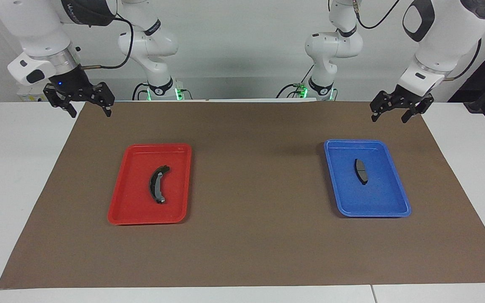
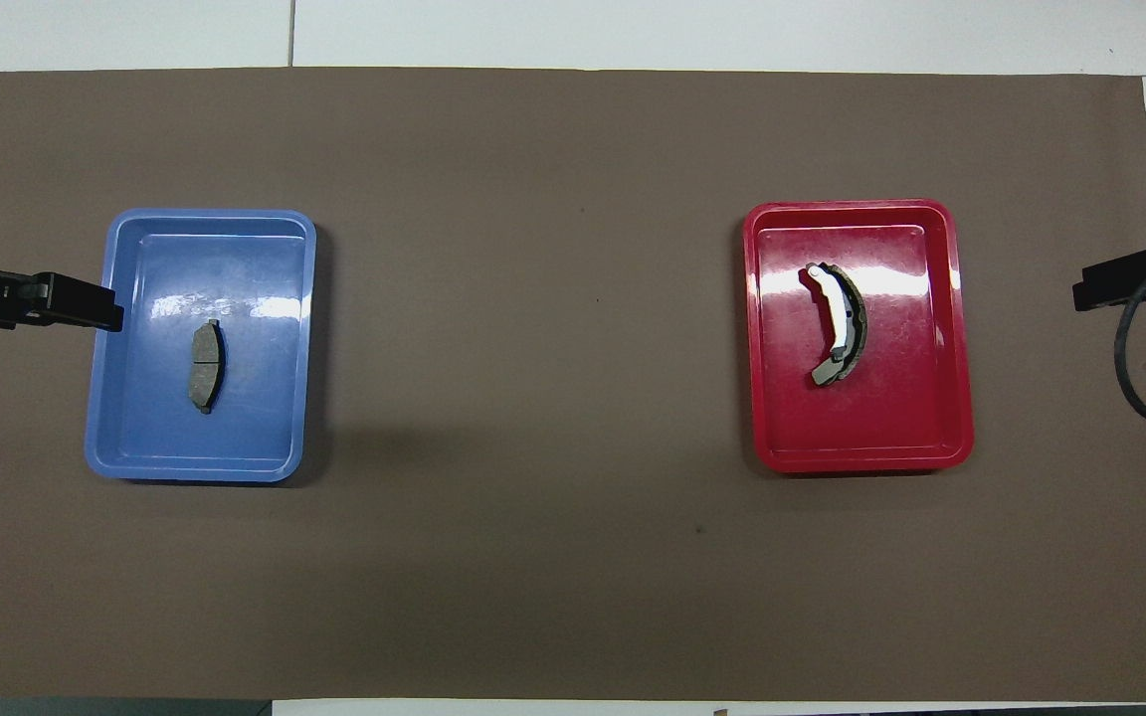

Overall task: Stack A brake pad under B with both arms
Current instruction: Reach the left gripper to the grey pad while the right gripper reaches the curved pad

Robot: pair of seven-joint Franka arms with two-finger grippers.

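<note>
The short flat A brake pad (image 1: 361,171) lies in the blue tray (image 1: 373,213); the overhead view shows the pad (image 2: 204,366) and the tray (image 2: 195,472) too. The longer curved B (image 1: 158,184) lies in the red tray (image 1: 145,220), its pale metal side up in the overhead view (image 2: 839,323). My left gripper (image 1: 388,118) is open and empty, raised over the mat beside the blue tray; from overhead its tip (image 2: 86,303) reaches the tray's rim. My right gripper (image 1: 91,112) is open and empty, raised over the mat's edge, well apart from the red tray.
A brown mat (image 1: 259,189) covers the white table, and both trays stand on it, the red tray (image 2: 861,459) toward the right arm's end. A black cable (image 2: 1135,378) hangs by my right gripper (image 2: 1105,283).
</note>
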